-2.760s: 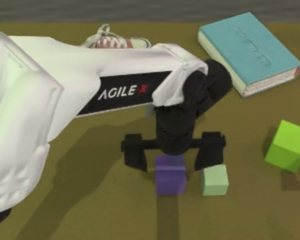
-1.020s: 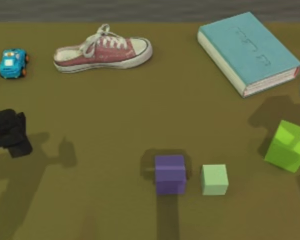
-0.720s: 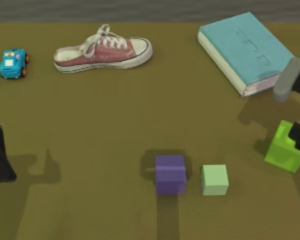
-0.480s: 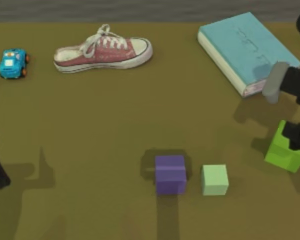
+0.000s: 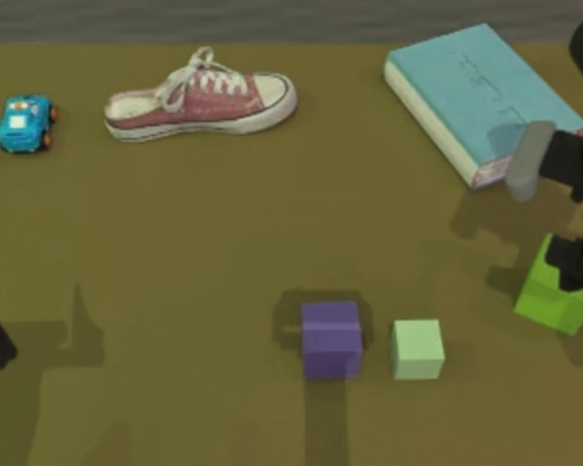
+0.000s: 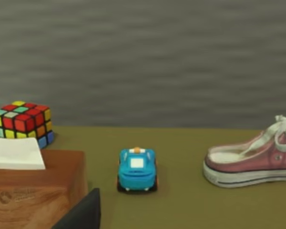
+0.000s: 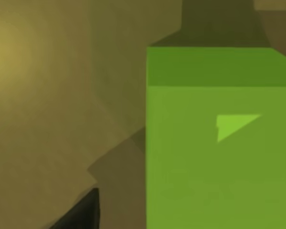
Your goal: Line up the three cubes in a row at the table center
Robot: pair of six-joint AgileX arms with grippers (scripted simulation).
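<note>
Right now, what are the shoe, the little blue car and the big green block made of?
The shoe looks like red canvas cloth with a white rubber sole and white laces. The little blue car looks like smooth plastic, with even bright colour and rounded edges. The big green block is plain, flat-coloured and sharp-edged, maybe plastic or painted wood; its look leaves that open.

A red sneaker (image 5: 200,94) lies between a blue toy car (image 5: 25,123) and a teal book (image 5: 481,99) — all well apart.
</note>
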